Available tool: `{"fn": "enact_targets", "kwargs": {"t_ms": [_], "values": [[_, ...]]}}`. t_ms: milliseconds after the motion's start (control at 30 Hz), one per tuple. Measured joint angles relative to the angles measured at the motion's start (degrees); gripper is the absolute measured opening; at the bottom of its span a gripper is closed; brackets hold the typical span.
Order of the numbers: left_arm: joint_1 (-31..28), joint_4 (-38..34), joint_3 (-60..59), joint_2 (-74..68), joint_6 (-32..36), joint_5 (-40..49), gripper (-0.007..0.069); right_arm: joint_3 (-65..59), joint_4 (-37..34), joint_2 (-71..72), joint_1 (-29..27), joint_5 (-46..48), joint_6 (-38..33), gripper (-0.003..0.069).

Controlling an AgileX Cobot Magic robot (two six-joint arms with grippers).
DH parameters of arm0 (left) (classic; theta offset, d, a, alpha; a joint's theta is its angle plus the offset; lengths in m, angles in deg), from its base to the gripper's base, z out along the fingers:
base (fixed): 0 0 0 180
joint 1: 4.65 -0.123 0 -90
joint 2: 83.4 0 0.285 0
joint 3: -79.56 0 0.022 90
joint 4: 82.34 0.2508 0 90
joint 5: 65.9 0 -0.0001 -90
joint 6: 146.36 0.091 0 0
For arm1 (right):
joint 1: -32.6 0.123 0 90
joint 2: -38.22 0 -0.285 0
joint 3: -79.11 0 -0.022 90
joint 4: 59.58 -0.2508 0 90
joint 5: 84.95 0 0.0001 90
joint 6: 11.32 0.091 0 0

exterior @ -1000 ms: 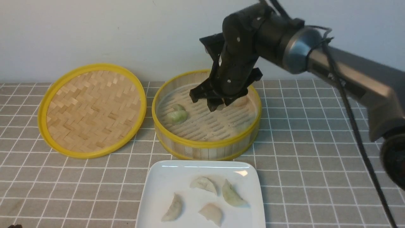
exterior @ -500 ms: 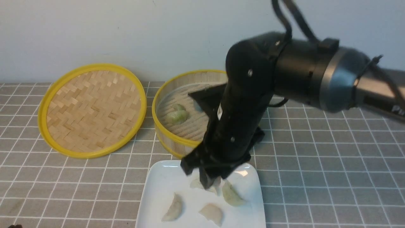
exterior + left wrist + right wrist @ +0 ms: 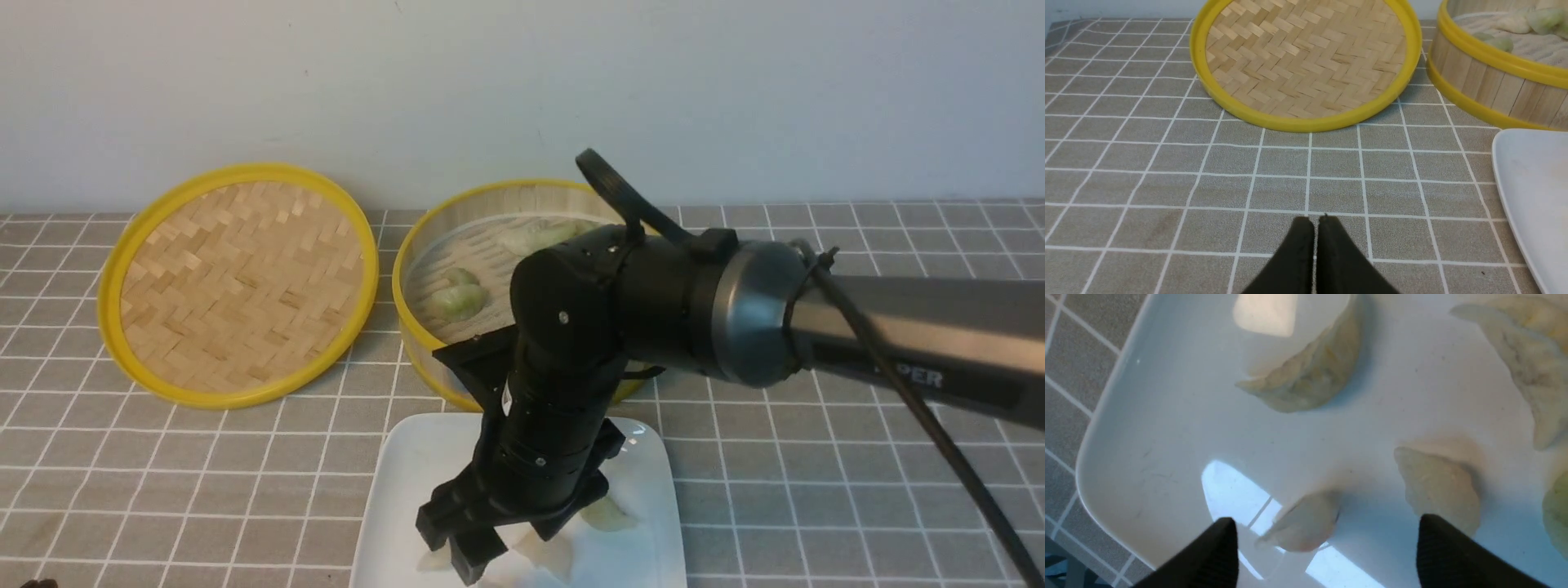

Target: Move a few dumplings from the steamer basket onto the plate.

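With right gripper [image 3: 1325, 522] spread wide astride a dumpling [image 3: 1302, 526] on the plate [image 3: 1167, 428], I want a straight lift before heading to the steamer basket [image 3: 1494, 87], 12 o'clock.

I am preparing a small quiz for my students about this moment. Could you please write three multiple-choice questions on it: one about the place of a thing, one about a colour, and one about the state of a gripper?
1. Where does the woven lid lie?
A) on top of the steamer basket
B) on the plate
C) on the checked cloth, left of the steamer basket

2. What colour is the steamer basket's rim?
A) red
B) yellow
C) blue

3. How is the right gripper?
A) open, with a dumpling lying on the plate between its fingertips
B) shut on something
C) shut and empty

Answers:
1 C: the front view shows the lid flat on the cloth, beside the basket.
2 B: both rims are yellow in the front and left wrist views.
3 A: the right wrist view shows the fingertips wide apart.
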Motion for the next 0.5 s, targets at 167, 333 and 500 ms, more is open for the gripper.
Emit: {"fn": "enact_targets", "kwargs": {"t_ms": [167,333,500], "values": [[0.0,0.0,0.0,0.0,0.0,0.0,-0.0005,4.0,4.16,0.78,0.0,3.23,-0.04,0.0542],[0.0,0.0,0.0,0.0,0.0,0.0,-0.0005,6.45,9.57,9.04,0.0,6.6,1.79,0.0266],[0.0,0.0,0.0,0.0,0.0,0.0,-0.0005,6.89,16.12,23.63,0.0,7.76,5.85,0.0013]]}}
